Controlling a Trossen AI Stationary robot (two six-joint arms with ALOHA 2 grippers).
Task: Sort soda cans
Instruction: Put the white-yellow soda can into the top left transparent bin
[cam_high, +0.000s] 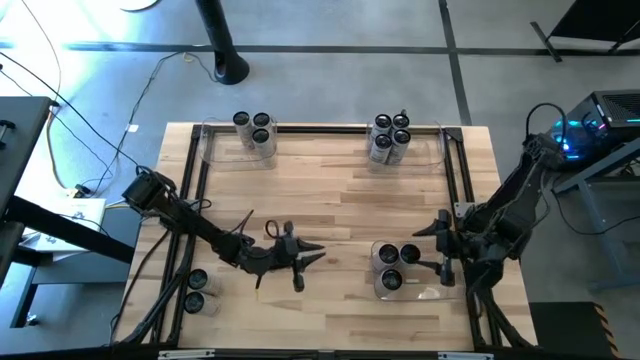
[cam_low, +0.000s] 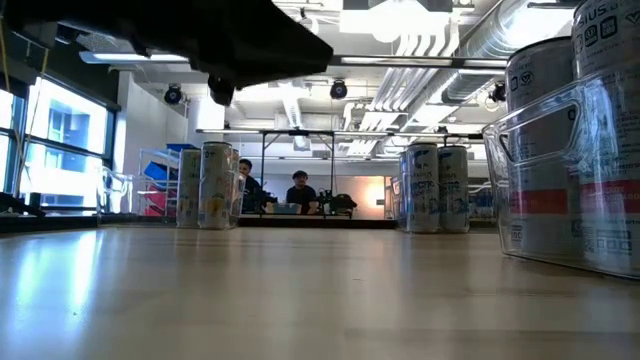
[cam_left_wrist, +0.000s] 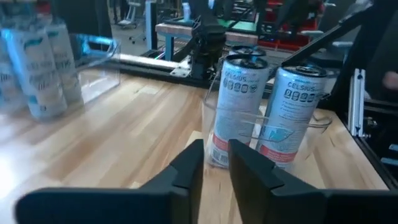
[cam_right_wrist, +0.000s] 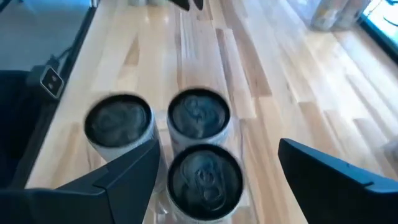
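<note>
Our right hand (cam_right_wrist: 214, 171) hangs just above the near-right bin (cam_high: 428, 292), fingers spread wide and empty, off-centre from the three soda cans (cam_high: 398, 266) standing upright inside it. We judge that a can has just been set down there and this hand is at the release end of a placement.

Our left hand (cam_high: 310, 255) sits over bare table (cam_high: 340, 200), well to the left of that bin and pointing toward it. Its fingers (cam_left_wrist: 189, 168) stand only a narrow slit apart, with nothing between them.

Other cans stand away from that bin: two at the table's near-left corner (cam_high: 195, 290), three in the far-left bin (cam_high: 254, 131), and a larger cluster in the far-right bin (cam_high: 390, 137).

Next, we think, the right hand must lift straight up clear of the can tops without knocking them, while the left goes for the near-left pair.
</note>
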